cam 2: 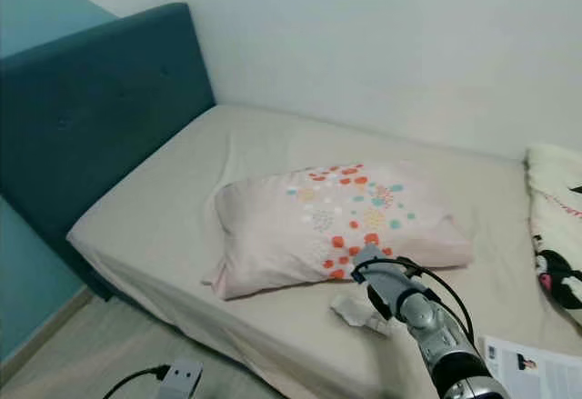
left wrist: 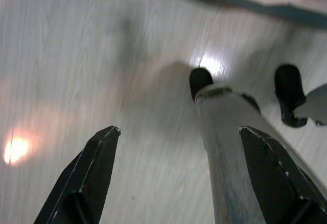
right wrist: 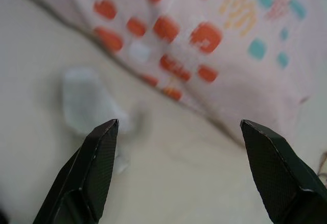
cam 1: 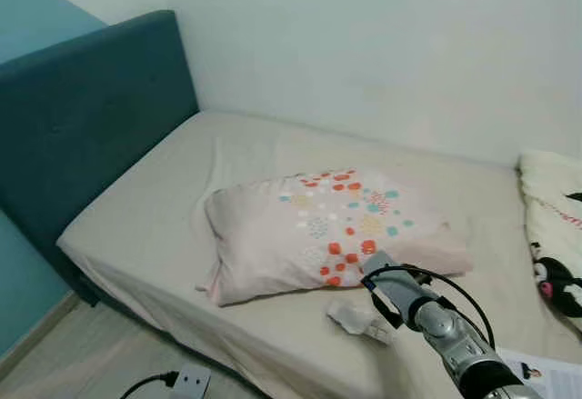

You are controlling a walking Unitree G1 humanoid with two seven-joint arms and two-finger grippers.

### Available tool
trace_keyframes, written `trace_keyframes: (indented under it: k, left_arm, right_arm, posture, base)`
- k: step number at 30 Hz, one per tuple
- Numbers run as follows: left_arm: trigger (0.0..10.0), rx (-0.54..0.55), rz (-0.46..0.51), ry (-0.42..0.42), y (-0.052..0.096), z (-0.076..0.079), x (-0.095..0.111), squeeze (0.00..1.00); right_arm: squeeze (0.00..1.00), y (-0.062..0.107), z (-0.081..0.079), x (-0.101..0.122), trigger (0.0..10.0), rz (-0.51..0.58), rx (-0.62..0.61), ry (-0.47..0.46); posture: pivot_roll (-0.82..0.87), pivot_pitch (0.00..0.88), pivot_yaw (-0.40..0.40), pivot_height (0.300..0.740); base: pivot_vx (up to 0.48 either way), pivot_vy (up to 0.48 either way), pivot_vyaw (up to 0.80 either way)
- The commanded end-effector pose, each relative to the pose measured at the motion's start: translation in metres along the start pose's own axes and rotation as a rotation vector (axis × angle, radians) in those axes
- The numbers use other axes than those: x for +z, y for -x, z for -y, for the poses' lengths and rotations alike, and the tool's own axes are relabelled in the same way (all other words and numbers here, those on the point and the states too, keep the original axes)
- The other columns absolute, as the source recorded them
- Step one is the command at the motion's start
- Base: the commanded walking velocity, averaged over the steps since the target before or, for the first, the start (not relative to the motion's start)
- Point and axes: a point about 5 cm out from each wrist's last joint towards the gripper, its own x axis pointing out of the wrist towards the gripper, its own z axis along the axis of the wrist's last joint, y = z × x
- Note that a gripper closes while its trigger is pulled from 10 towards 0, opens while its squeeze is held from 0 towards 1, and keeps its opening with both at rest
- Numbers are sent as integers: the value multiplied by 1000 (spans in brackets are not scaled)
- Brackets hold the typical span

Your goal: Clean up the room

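Note:
A crumpled white tissue [cam 1: 350, 318] lies on the beige bed sheet [cam 1: 145, 226] just in front of a pale pillow [cam 1: 318, 231] with orange and teal dots. My right arm reaches over the bed's front edge toward it; in the right wrist view the right gripper [right wrist: 179, 168] hangs open above the sheet, with the tissue [right wrist: 84, 101] off to one side of its fingers and the pillow [right wrist: 219, 40] beyond. My left gripper [left wrist: 179, 173] hangs open over the wooden floor beside my own leg.
A teal headboard [cam 1: 91, 126] closes the bed's left end, a white wall runs behind. A cartoon-print blanket [cam 1: 555, 235] lies at the right. A paper sheet [cam 2: 536, 367] rests at the front right. My left gripper [cam 1: 186, 383] with its black cable hangs above the floor.

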Motion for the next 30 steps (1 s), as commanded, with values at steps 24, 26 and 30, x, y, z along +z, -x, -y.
trace_keyframes:
  k: [24, 26, 30]
  left_arm:
    - [10000, 62, -32, 64, 7, -33, -16, 0]
    - [10000, 65, -30, 68, 7, -32, -17, 0]
    - [10000, 71, -26, 66, 7, -31, -18, 0]
  right_arm:
    - [0, -5, -8, 10, 10000, 1, 77, 176]
    - [0, -6, -6, 13, 10000, 17, 74, 176]
    - [0, -7, -4, 20, 10000, 49, 74, 173]
  posture:
    - [-71, 0, 48, 646]
    - [-68, 0, 52, 641]
    - [-63, 0, 60, 631]
  base:
    - [0, 0, 0]
    - [0, 0, 0]
    - [0, 0, 0]
